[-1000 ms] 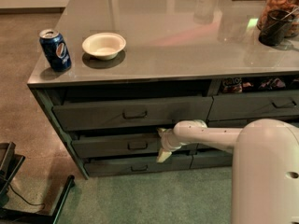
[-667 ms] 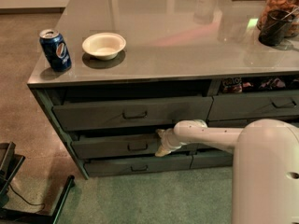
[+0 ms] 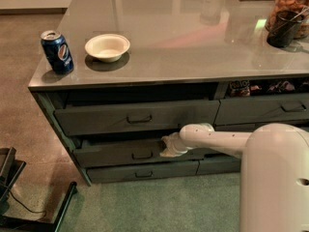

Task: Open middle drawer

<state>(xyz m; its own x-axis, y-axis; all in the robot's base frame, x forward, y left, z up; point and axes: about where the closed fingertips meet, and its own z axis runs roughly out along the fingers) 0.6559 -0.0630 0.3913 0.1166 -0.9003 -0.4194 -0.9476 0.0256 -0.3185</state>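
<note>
The middle drawer (image 3: 111,154) is the dark grey-green front of medium height in the left column of the cabinet. Its small dark loop handle (image 3: 142,155) sits at its centre. A dark gap shows above its top edge, and the front stands slightly forward of the cabinet. My gripper (image 3: 167,147) is pale and sits against the drawer front, just right of the handle and a little above it. My white arm (image 3: 217,140) reaches to it from the right. The gripper hides the part of the drawer front behind it.
The taller top drawer (image 3: 137,117) is above and the slimmer bottom drawer (image 3: 143,172) below. A blue soda can (image 3: 57,51) and a white bowl (image 3: 107,47) stand on the grey countertop (image 3: 193,37). Black equipment (image 3: 9,178) stands on the floor at the left.
My gripper has barely moved at the middle drawer front. The drawer front has come slightly forward.
</note>
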